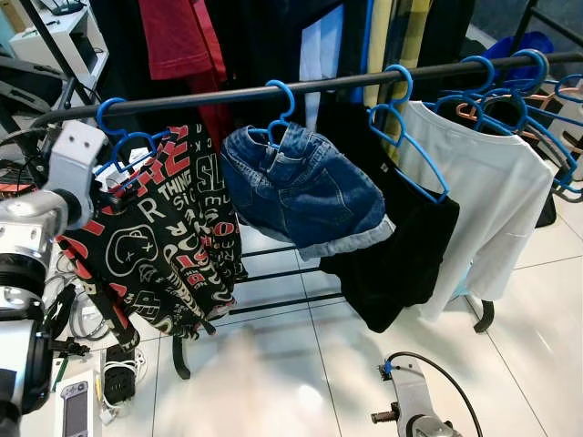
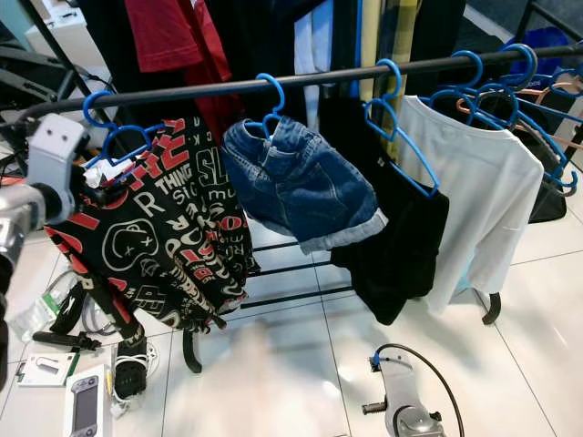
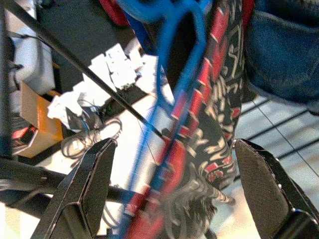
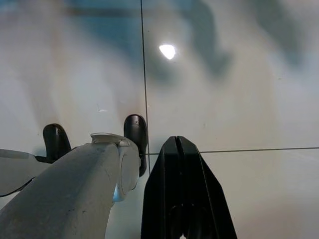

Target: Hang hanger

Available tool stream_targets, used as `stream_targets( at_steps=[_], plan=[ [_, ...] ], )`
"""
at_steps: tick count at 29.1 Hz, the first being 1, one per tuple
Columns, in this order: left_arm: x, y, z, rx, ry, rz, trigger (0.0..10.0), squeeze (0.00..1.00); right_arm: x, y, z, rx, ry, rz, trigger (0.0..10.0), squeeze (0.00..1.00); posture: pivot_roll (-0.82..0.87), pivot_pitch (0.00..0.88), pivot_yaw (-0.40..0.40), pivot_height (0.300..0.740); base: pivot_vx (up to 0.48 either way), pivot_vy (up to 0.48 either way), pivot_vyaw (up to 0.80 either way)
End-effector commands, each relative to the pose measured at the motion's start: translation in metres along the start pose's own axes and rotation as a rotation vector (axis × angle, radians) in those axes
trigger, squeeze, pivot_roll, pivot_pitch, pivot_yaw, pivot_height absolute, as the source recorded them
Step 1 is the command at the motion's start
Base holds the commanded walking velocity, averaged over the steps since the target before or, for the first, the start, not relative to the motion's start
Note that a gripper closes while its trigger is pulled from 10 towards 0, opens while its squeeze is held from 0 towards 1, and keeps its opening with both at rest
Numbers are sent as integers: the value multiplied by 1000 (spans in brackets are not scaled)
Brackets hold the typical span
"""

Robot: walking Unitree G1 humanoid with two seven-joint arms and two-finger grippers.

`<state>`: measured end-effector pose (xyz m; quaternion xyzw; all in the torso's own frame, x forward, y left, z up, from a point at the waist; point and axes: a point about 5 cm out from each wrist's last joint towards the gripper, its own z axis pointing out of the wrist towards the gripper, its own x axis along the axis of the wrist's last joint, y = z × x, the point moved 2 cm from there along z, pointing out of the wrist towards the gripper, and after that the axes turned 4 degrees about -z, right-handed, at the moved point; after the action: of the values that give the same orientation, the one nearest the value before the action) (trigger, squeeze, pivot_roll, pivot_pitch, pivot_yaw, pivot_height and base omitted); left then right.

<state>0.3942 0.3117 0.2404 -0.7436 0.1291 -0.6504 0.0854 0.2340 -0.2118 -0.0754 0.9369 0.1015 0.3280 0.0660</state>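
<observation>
At the left of the frame the left pincer [image 3: 169, 189] stands apart around the printed garment [image 1: 159, 246], whose blue hanger [image 1: 123, 137] may slip off the rail [image 1: 337, 84] if snagged.

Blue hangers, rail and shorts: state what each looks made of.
Blue hangers: likely plastic, glossy and uniformly coloured. Rail: probably metal tube, smooth black finish. Shorts: denim, faded blue weave with a lighter turned-up hem.

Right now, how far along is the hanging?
Looks done: the printed shirt's blue hanger has its hook over the rail, beside the denim shorts. In hand: the left gripper is open around the shirt, holding nothing. Left: pull that arm clear. The right gripper hangs shut over the floor.
</observation>
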Motion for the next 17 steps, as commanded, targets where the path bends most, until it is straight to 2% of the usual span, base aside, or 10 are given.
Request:
stream_targets(
  at_steps=[1, 2, 3, 4, 9, 10, 12, 13, 14, 17],
  plan=[
    [2, -15, -7, 41, -1, 2, 10000, 1000, -7, -6, 0, 19, -27, -2, 10000, 0, -52, 192, 98, 740, 0, 0, 0],
    [8, -17, -7, 60, 36, -16, 10000, 1000, -7, -6, 0, 19, -28, -2, 10000, 0, -52, 191, 98, 740, 0, 0, 0],
    [16, -10, -5, 35, 115, -54, 10000, 0, -7, -6, 0, 19, -27, -2, 10000, 0, -55, 191, 97, 740, 0, 0, 0],
    [21, -4, -3, 12, 168, -80, 10000, 0, -7, -6, 0, 19, -27, -2, 10000, 0, -55, 191, 97, 740, 0, 0, 0],
    [23, 3, -1, -8, 199, -126, 10000, 0, -6, -6, 0, 19, -27, -3, 10000, 0, -57, 191, 97, 740, 0, 0, 0],
    [18, 11, 3, -34, 192, -143, 10000, 0, -6, -6, 0, 19, -27, -3, 10000, 0, -58, 192, 97, 740, 0, 0, 0],
    [18, 11, 3, -34, 192, -143, 10000, 0, -6, -6, 0, 19, -27, -3, 10000, 0, -58, 192, 97, 740, 0, 0, 0],
    [9, 22, 8, -43, 157, -163, 10000, 0, -6, -6, 0, 18, -27, -2, 10000, 0, -57, 195, 98, 740, 0, 0, 0],
    [9, 22, 8, -43, 157, -163, 10000, 0, -6, -6, 0, 18, -27, -2, 10000, 0, -57, 195, 98, 740, 0, 0, 0],
    [-3, 37, 15, -50, 113, -179, 10000, 0, -7, -6, 0, 18, -27, 0, 10000, 0, -57, 196, 97, 740, 0, 0, 0]
  ],
)
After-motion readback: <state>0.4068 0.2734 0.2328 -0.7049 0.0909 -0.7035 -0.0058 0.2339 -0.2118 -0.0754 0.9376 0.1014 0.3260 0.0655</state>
